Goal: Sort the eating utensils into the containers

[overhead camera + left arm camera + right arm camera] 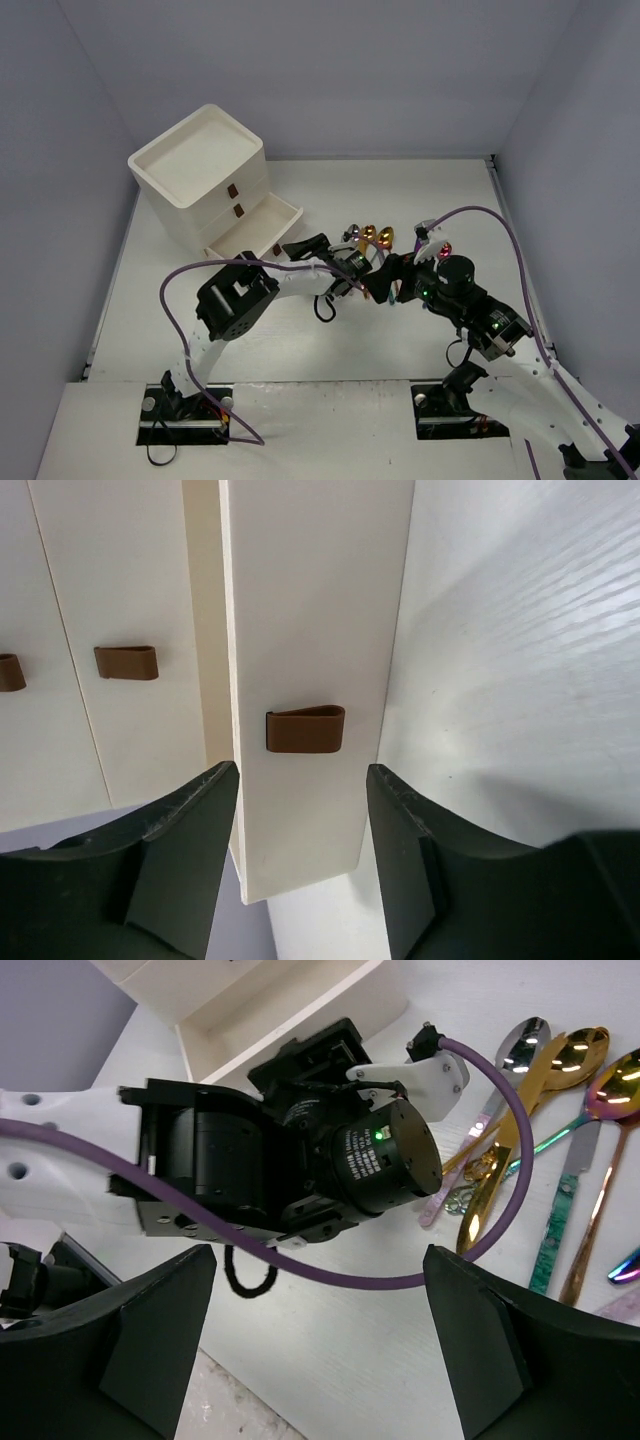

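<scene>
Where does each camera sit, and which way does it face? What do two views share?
Top external: above, behind the arms, looking down; left arm, right arm, cabinet, open drawer, utensils.
Left wrist: on the left arm, facing the drawer's handle; open left fingers flank it.
Right wrist: on the right arm, looking down at left arm and utensils; open right fingers.
Shared: top external and right wrist both see utensils.
</scene>
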You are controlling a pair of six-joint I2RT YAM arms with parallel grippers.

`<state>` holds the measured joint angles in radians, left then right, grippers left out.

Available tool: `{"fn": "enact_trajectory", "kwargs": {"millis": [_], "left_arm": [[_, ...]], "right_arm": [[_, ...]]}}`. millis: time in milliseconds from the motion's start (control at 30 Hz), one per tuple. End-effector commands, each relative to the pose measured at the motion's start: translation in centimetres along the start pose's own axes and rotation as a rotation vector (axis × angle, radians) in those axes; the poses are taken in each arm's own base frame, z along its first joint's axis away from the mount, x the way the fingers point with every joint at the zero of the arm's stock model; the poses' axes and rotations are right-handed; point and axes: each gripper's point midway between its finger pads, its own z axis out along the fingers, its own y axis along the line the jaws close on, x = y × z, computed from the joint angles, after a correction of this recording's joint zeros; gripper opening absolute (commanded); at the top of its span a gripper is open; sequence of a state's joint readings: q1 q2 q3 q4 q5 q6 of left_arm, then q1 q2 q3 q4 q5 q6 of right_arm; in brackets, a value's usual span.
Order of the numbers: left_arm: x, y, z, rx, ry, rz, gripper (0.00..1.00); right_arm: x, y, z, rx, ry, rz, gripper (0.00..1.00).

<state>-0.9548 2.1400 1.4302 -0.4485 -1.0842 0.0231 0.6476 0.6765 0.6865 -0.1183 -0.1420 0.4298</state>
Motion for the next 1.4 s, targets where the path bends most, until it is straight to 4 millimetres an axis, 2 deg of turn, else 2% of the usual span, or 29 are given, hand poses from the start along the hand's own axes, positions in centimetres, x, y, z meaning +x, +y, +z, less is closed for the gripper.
{"fn": "enact_trajectory", "kwargs": {"millis": [0,100,200,400,500,633,700,800,933,1100,1267,1367], "left_arm": [[-2.7,4.1,-3.4,0.060,-0.079,-0.192,0.55],[-3.8,4.6,-5.0,0.143,-0.110,-0.265,0.60],[-4.8,5.1,-6.8,0.274,-0.145,-0.383,0.62],[-6.6,4.0,-10.6,0.593,-0.180,-0.605,0.61],[-7.5,3.0,-12.6,0.752,-0.174,-0.673,0.61],[-8.3,2.6,-13.9,0.857,-0.167,-0.750,0.61],[-8.5,3.1,-14.6,0.901,-0.175,-0.784,0.61],[-8.3,4.8,-15.3,0.929,-0.208,-0.827,0.61],[-7.5,6.1,-14.6,0.957,-0.205,-0.863,0.61],[-8.0,5.2,-13.1,0.980,-0.179,-0.882,0.61],[-10.1,3.0,-12.1,0.988,-0.146,-0.881,0.56],[-11.3,1.3,-10.7,0.966,-0.118,-0.886,0.54]], "right_arm": [[-4.6,0.6,-1.2,0.028,-0.123,-0.043,0.85],[-5.8,-0.1,-2.0,0.081,-0.151,-0.061,0.85],[-7.9,-0.9,-3.4,0.161,-0.210,-0.078,0.85],[-11.2,-2.7,-7.1,0.308,-0.328,-0.089,0.85],[-12.0,-4.6,-9.5,0.432,-0.379,-0.090,0.85],[-11.5,-7.1,-11.3,0.577,-0.395,-0.068,0.85],[-10.4,-8.4,-10.9,0.647,-0.361,-0.050,0.84],[-8.7,-9.1,-9.0,0.673,-0.295,-0.031,0.83],[-6.7,-10.3,-6.2,0.725,-0.201,-0.010,0.82],[-4.3,-12.3,-3.9,0.777,-0.107,0.013,0.81],[-1.1,-15.0,-2.0,0.747,-0.001,0.102,0.80],[-0.3,-15.5,-1.3,0.692,0.016,0.150,0.80]]}}
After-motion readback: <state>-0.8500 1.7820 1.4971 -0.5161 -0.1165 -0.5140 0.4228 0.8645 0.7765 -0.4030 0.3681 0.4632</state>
